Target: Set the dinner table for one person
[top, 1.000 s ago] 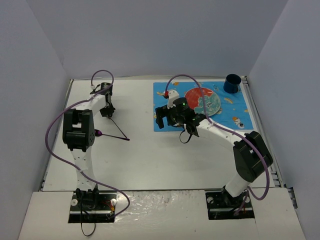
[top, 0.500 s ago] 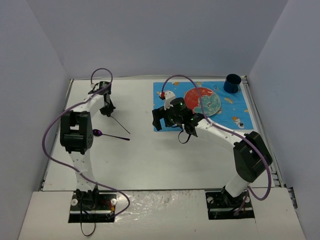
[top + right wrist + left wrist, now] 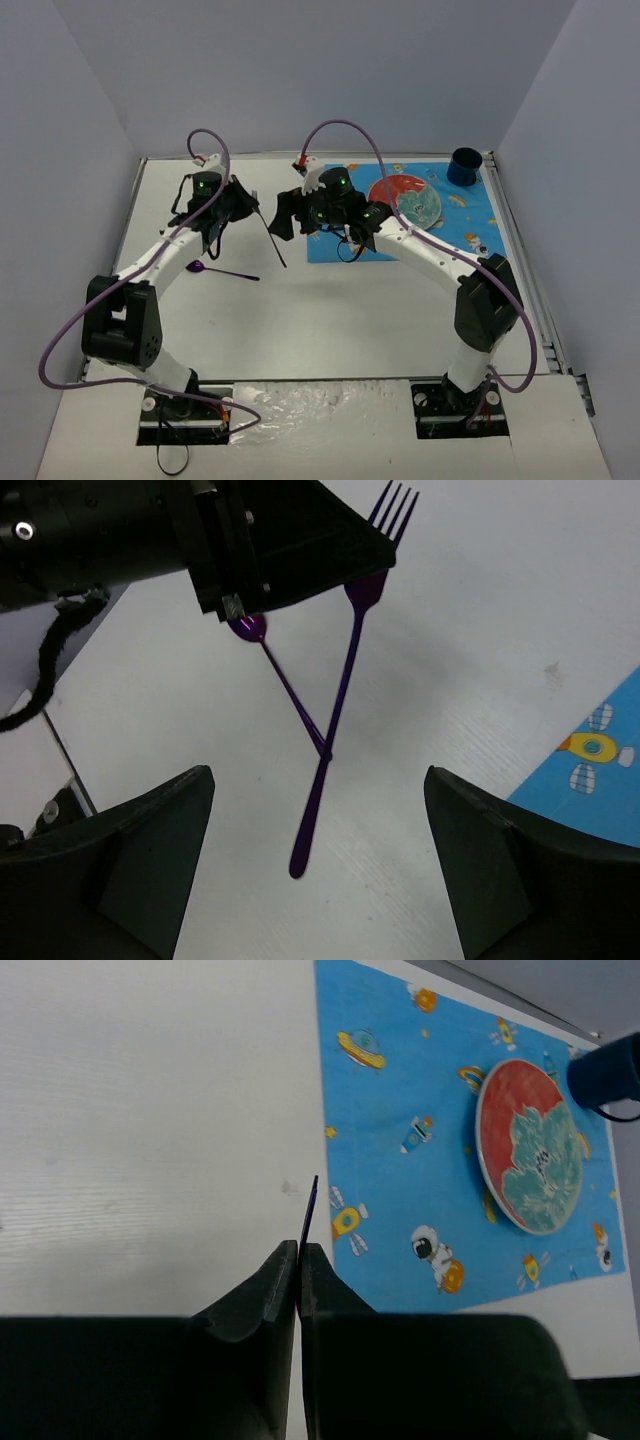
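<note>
Left hand point(image 3: 298, 1252) is pinched fully shut on a purple fork point(image 3: 340, 695), gripping its neck just below the tines. The long handle hangs free above the white counter point(image 3: 330, 320), over the middle of its far half and just left of the blue cartoon-print mat point(image 3: 462, 226). Right hand point(image 3: 318, 780) is spread wide and holds nothing. Its camera shows the fork handle between its fingers, though whether they are level with it cannot be told. Thin, stiff, light and glossy, the fork would likely twist or slip in a loose grip, so the bare middle of the handle looks the best place to take it. A matching purple spoon point(image 3: 222, 271) lies flat near the left edge. A red and teal plate point(image 3: 420, 205) sits on the mat, and a dark blue cup point(image 3: 464, 167) stands at the far right corner.
</note>
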